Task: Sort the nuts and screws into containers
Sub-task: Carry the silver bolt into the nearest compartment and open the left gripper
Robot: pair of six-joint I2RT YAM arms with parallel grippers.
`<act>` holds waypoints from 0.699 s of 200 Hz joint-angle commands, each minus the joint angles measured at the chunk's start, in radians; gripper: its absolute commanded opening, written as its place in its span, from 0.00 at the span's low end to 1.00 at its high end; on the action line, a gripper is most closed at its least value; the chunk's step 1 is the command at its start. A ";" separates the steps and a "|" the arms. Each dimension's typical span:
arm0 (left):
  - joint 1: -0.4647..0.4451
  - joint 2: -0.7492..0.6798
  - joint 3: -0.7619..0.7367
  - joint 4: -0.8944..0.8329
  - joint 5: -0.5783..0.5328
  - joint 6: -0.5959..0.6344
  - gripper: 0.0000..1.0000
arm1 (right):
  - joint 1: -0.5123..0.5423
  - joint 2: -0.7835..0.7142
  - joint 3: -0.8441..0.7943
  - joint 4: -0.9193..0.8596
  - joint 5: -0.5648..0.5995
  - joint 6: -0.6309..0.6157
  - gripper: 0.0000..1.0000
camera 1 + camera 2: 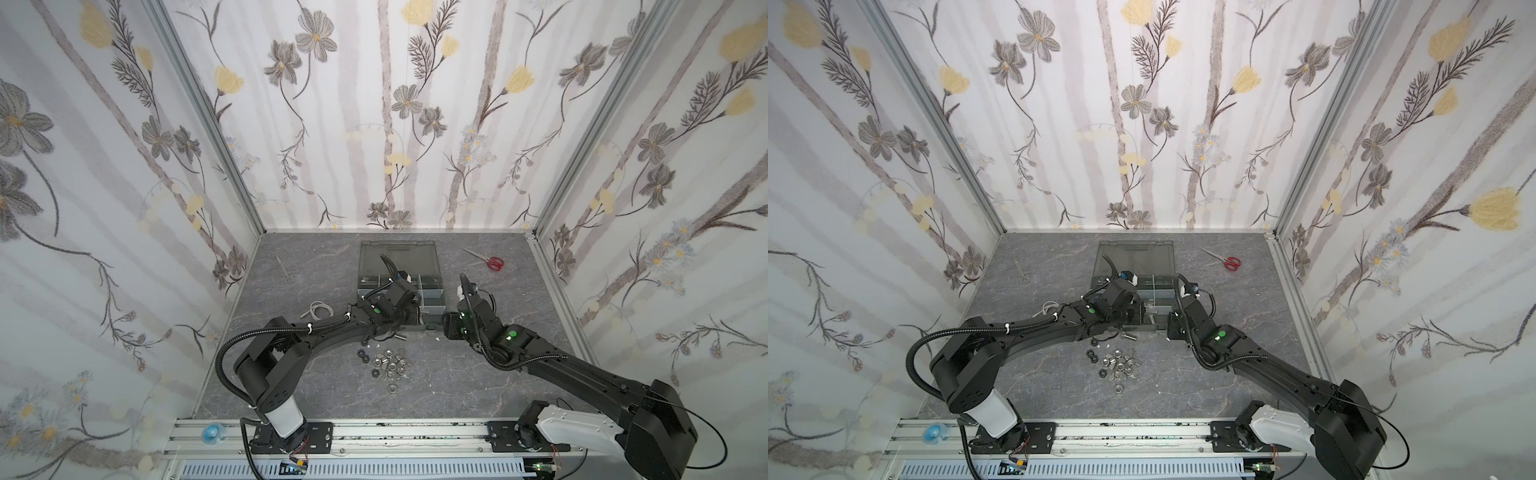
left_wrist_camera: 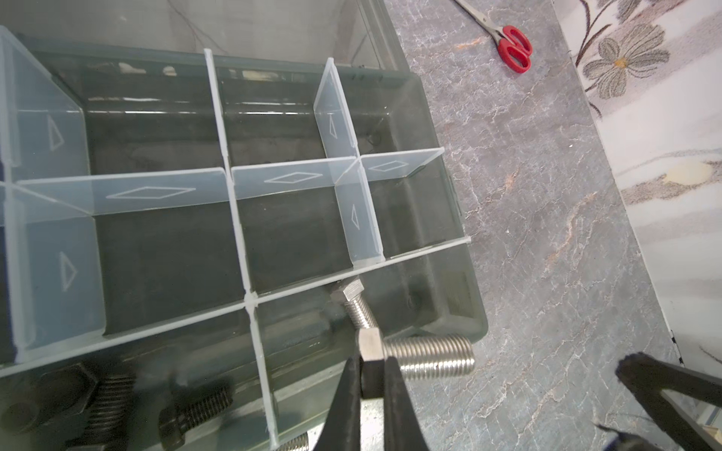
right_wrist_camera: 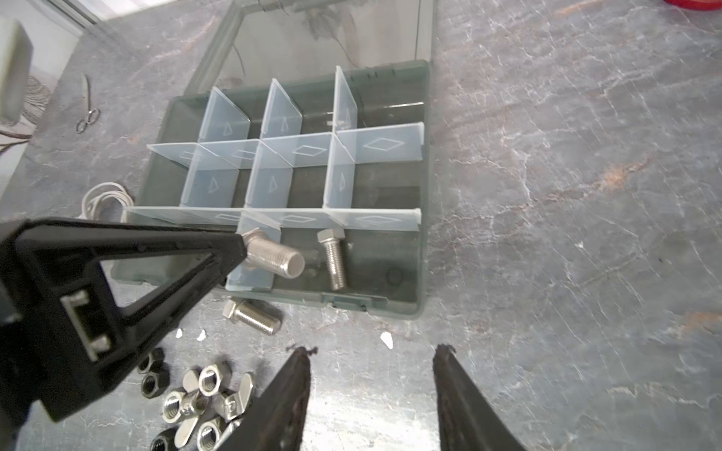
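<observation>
1. The left tool (image 2: 371, 367) is pinched narrow on the hex head of a silver bolt (image 2: 426, 355), and its fingers touch nothing else.
2. The right tool (image 3: 373, 349) stands partly open and empty. It is over the surface (image 3: 547, 234), just in front of the case (image 3: 390, 308).
3. The held bolt is up over the case's front row. Its long axis is about level, with the threaded end away from the fingers and facing the right wrist camera.
4. A second bolt (image 3: 333, 261) lies flat in the front end compartment, head by the divider and shaft toward the front wall.
5. Only the left wrist view shows the black bolts (image 2: 195, 412), which lie in the next front compartment.
6. The right wrist view shows plainly a loose bolt (image 3: 254, 317) on the surface just outside the front wall. The nuts (image 3: 195, 398) are heaped nearer the camera.
7. In both top views the left wrist hides the grip. The nuts appear there as a cluster between the arms.
</observation>
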 commanded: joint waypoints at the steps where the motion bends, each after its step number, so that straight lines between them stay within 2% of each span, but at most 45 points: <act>1: 0.002 0.001 -0.002 0.023 0.001 0.010 0.08 | 0.001 -0.018 -0.013 0.019 0.029 0.025 0.52; 31: 0.003 -0.007 -0.014 0.025 -0.014 -0.003 0.11 | 0.001 -0.016 -0.022 0.029 0.018 0.033 0.52; 65: 0.003 -0.020 -0.029 0.023 -0.025 -0.022 0.32 | 0.001 -0.011 -0.026 0.044 0.008 0.036 0.52; 83: 0.003 -0.038 -0.048 0.023 -0.036 -0.035 0.40 | 0.001 -0.017 -0.031 0.048 0.006 0.038 0.53; 140: 0.003 -0.098 -0.092 0.023 -0.066 -0.063 0.46 | 0.001 -0.041 -0.056 0.060 -0.002 0.048 0.53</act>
